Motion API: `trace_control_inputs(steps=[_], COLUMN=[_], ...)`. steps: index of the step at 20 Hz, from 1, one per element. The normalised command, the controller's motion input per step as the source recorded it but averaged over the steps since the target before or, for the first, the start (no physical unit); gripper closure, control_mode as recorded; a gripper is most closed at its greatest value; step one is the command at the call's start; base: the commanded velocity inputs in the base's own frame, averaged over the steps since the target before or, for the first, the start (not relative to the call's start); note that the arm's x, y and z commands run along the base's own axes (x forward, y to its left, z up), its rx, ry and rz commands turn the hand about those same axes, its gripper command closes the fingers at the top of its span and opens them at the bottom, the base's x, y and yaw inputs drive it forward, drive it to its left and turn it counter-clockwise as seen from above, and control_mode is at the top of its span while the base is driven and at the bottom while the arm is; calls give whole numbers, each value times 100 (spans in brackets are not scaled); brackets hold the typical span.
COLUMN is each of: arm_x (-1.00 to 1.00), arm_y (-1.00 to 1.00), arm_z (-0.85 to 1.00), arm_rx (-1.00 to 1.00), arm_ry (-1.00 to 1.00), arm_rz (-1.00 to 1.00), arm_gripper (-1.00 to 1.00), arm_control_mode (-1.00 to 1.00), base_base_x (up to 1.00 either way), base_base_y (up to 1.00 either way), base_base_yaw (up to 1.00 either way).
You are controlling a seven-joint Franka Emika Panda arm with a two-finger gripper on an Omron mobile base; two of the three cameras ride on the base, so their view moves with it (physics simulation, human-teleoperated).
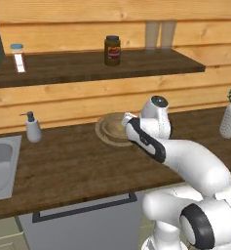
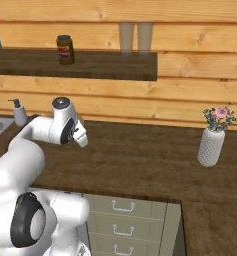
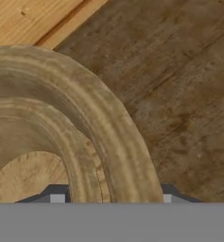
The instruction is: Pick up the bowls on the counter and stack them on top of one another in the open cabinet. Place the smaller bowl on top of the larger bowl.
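Bowls: two tan wooden bowls, the smaller bowl [image 1: 113,126] sitting inside the larger bowl [image 1: 103,133], both on the counter [image 1: 78,166] close to its back edge by the plank wall. In the hand view the wide rim of the larger bowl [image 3: 104,123] curves past the narrower rim of the smaller bowl [image 3: 52,127] within it.
Gripper: the gripper [image 3: 111,198] is down at the right side of the bowls; its two small tips show at the bottom of the hand view, one on each side of the larger bowl's rim, well spread. Whether they touch the wood I cannot tell. In the left base view the hand and forearm hide the bowls' right edge.
Arm: the white arm [image 1: 185,166] reaches from the base up and across the counter's front edge to the bowls.
Counter: long dark wood planks, with the steel sink [image 1: 0,163] at its left end.
Soap bottle: a grey pump bottle [image 1: 33,127] stands just right of the sink, near the back edge.
Vase: a white ribbed vase with flowers [image 2: 212,140] stands toward the counter's right end.
Shelf: a dark wall shelf [image 1: 87,68] above the counter carries a brown jar [image 1: 112,50], a small white bottle [image 1: 18,57] at its left and two clear glasses [image 2: 135,37].
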Motion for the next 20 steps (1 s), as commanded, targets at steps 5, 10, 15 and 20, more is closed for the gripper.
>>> trace_control_inputs(steps=[5,10,15,20], arm_x=[-40,0,0,0], arm_y=[-16,0,0,0], arm_z=[25,0,0,0], arm_rx=[7,0,0,0], arm_ry=[-9,0,0,0], arm_rz=[-2,0,0,0], arm_gripper=[100,100,100,100], arm_control_mode=[100,100,100,100], base_base_x=[-60,-100,-98,-64], base_base_y=[-21,11,96,100], base_base_yaw=[0,5,11,5])
